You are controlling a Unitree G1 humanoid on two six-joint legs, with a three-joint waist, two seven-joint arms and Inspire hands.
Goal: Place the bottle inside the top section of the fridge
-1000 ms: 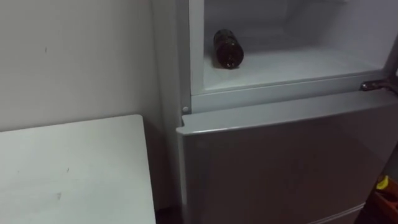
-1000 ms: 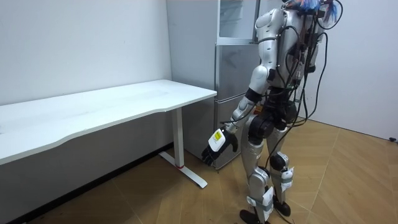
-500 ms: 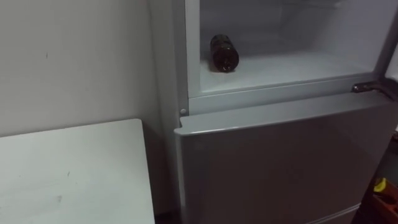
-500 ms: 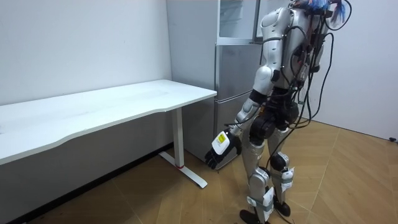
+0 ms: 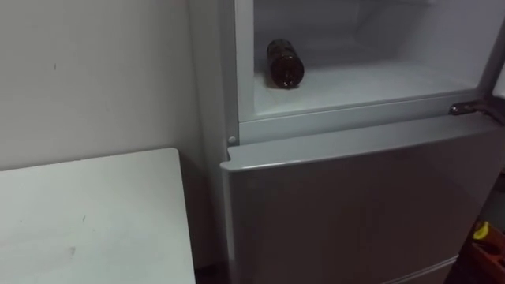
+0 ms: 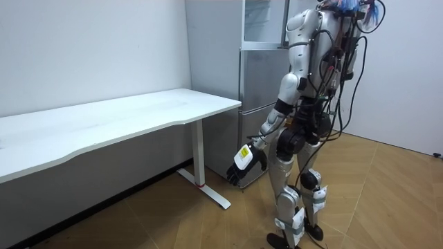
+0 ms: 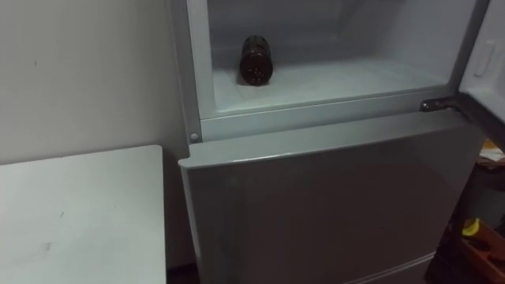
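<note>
Left robot hand (image 6: 247, 164) hangs low beside the thigh, released: fingers loose, nothing in them. Robot stands upright facing the fridge (image 6: 257, 76), with the corner of the desk (image 5: 87, 213) on that hand's side.

The bottle (image 5: 285, 63) is well above the robot hand and apart from it. It lies on its side on the floor of the upper fridge compartment (image 5: 379, 83), close to the compartment's left wall, one end pointing out toward the robot. It is dark and nothing is touching it.

The upper compartment stands open. The lower door (image 5: 355, 205) below it is shut, higher than the robot hand and ahead of it. The desk's near edge sits just beside the fridge's left side, with a narrow gap between them. The desk top is higher than the robot hand.
</note>
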